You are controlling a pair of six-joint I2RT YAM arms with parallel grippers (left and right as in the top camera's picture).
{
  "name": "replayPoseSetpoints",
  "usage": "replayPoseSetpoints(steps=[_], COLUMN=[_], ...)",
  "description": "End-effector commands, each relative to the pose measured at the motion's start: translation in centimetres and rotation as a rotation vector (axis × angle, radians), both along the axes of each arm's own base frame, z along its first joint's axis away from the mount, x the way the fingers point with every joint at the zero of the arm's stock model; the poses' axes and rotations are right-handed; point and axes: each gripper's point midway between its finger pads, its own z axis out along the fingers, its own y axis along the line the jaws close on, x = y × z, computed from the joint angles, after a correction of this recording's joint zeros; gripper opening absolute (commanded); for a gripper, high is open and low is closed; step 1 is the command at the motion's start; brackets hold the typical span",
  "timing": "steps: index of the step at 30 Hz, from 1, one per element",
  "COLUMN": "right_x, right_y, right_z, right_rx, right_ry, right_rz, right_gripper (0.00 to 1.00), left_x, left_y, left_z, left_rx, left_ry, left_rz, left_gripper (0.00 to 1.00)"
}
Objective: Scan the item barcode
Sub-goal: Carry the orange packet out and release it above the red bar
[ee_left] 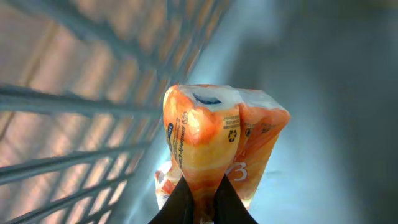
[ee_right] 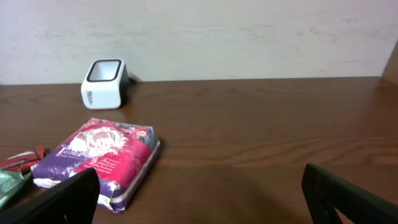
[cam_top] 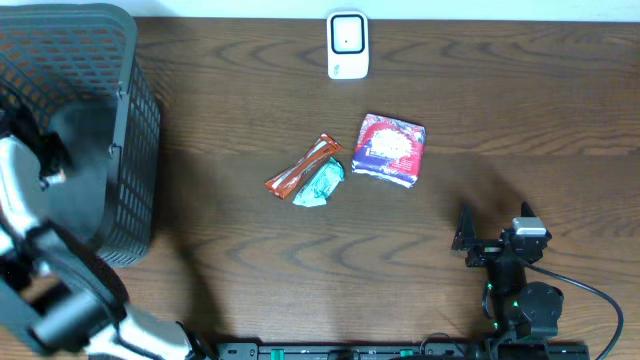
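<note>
The wooden table (cam_top: 250, 250) has broad open room across its middle and right. Its far edge runs along the top of the overhead view, meeting a pale wall (ee_right: 249, 37) in the right wrist view. The crowded corner is the left, where a dark mesh basket (cam_top: 125, 130) stands with its wall rising above the tabletop. The left arm reaches down into it. In the left wrist view the left gripper (ee_left: 202, 200) has its jaws closed on the lower end of an orange packet (ee_left: 217, 149). The packet stands up from the fingers, close against the basket's lattice on the left. Blue-grey blur fills the right of that view, perhaps the basket's inner side, though it is too soft to say. A white scanner (cam_top: 348, 45) sits near the far edge, well apart from the basket. Between it and the near side lie a purple packet (cam_top: 391, 149) and, beside it to the left, a red wrapper (cam_top: 302, 167) touching a teal packet (cam_top: 320, 185). The right gripper (ee_right: 199, 202) rests low near the front right with its jaws spread wide and nothing between them. It faces the purple packet and the scanner across bare wood.
</note>
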Motion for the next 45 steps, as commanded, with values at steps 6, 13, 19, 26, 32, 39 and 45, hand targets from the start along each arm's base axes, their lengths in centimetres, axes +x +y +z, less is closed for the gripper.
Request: replayPoseSetpoints(steps=[6, 13, 19, 26, 32, 39, 45], right_x=[0.0, 0.0, 0.0, 0.0, 0.0, 0.0, 0.0], right_y=[-0.5, -0.5, -0.5, -0.5, -0.5, -0.5, -0.5], right_z=[-0.1, -0.1, -0.1, -0.1, -0.1, -0.1, -0.1], right_rx=[0.012, 0.012, 0.012, 0.012, 0.012, 0.012, 0.012], right_ry=[0.002, 0.002, 0.002, 0.002, 0.002, 0.001, 0.002], right_rz=[-0.022, -0.022, -0.022, -0.022, -0.022, -0.022, -0.022], right_gripper=[0.99, 0.99, 0.99, 0.99, 0.99, 0.99, 0.99], left_x=[1.7, 1.5, 2.7, 3.4, 4.8, 4.9, 5.2], left_y=[-9.1, -20.3, -31.5, -41.6, -45.6, -48.4, -49.9], left_z=[19.8, 25.7, 22.0, 14.0, 5.5, -2.6, -5.4], left_rx=[-0.258, -0.615, -0.759, -0.853, -0.737, -0.675, -0.683], left_ry=[-0.743, -0.894, -0.672, -0.344, -0.137, 0.044, 0.083], left_rz=[-0.056, -0.188, -0.430, -0.552, -0.533, -0.527, -0.544], left_gripper=[0.07, 0.07, 0.07, 0.07, 0.07, 0.08, 0.23])
